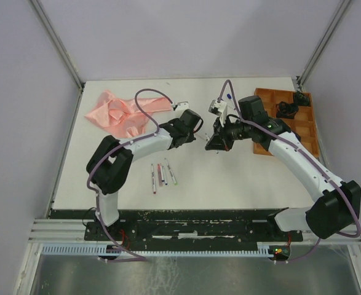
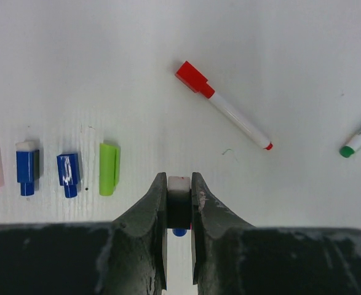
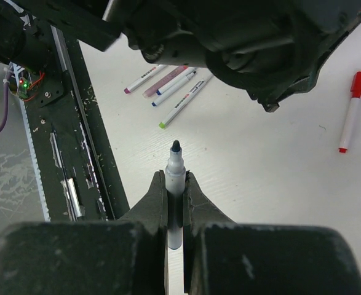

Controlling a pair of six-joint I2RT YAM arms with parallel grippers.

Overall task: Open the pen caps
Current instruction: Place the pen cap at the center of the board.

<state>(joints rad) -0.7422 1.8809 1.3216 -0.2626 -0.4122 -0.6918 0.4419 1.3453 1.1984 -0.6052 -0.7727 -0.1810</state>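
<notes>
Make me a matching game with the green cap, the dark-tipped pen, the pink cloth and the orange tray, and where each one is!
Things: 1 green cap; 2 dark-tipped pen; 3 pink cloth; 4 orange tray.
Places: A far right of the table; B gripped in the right end effector; C far left of the table; D lying beside a blue cap.
Pairs: 1-D, 2-B, 3-C, 4-A.

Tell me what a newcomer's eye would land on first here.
At the centre, the right gripper clamps an uncapped pen with its dark tip bare, while the left gripper pinches a stubby cap. Near the left gripper, loose blue caps and a green cap lie in a row. A crumpled pink cloth lies far left, and an orange tray far right.
</notes>
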